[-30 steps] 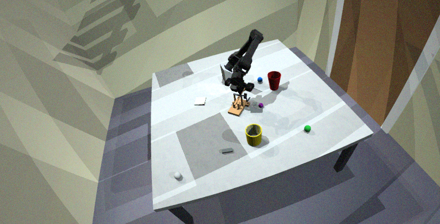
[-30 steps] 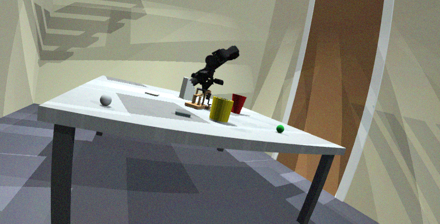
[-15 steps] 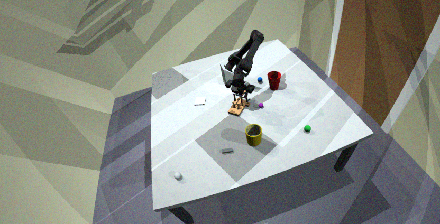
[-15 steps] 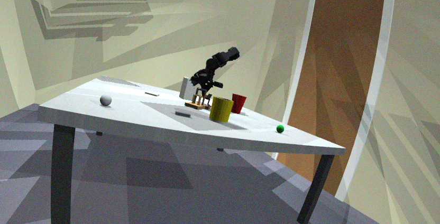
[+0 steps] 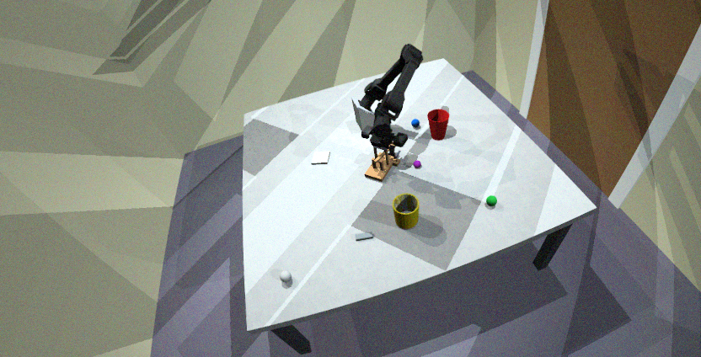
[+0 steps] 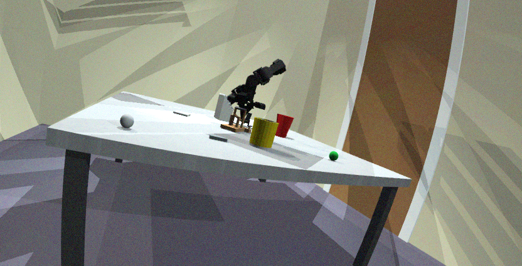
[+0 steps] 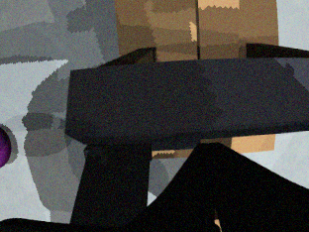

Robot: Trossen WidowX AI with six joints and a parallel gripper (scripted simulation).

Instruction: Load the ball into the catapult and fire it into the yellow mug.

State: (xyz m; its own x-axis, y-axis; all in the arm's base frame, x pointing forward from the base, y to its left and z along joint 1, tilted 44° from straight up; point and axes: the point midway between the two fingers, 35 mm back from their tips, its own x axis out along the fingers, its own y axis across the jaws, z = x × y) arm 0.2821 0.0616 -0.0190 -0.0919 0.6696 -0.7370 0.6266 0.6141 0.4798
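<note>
The wooden catapult (image 5: 376, 173) (image 6: 230, 127) (image 7: 223, 30) stands near the middle of the table; a dark crossbar (image 7: 149, 101) spans its frame. My gripper (image 5: 390, 144) (image 7: 207, 154) is shut, with no ball visible at its fingers. It is low over the rear part of the catapult; contact with the throwing arm is hidden. The yellow mug (image 5: 406, 215) (image 6: 262, 133) stands upright in front of the catapult. A small purple ball (image 5: 417, 163) (image 7: 3, 148) lies beside the catapult. Whether a ball sits in the catapult's cup cannot be seen.
A red cup (image 5: 438, 127) (image 6: 284, 125), blue ball (image 5: 415, 122), green ball (image 5: 490, 200) (image 6: 333, 155) and white ball (image 5: 285, 275) (image 6: 126, 120) stand apart. A pale upright panel (image 5: 363, 118) (image 6: 222, 108) is beside the arm. A white square (image 5: 320, 157) and grey bar (image 5: 363, 236) (image 6: 218, 138) lie flat.
</note>
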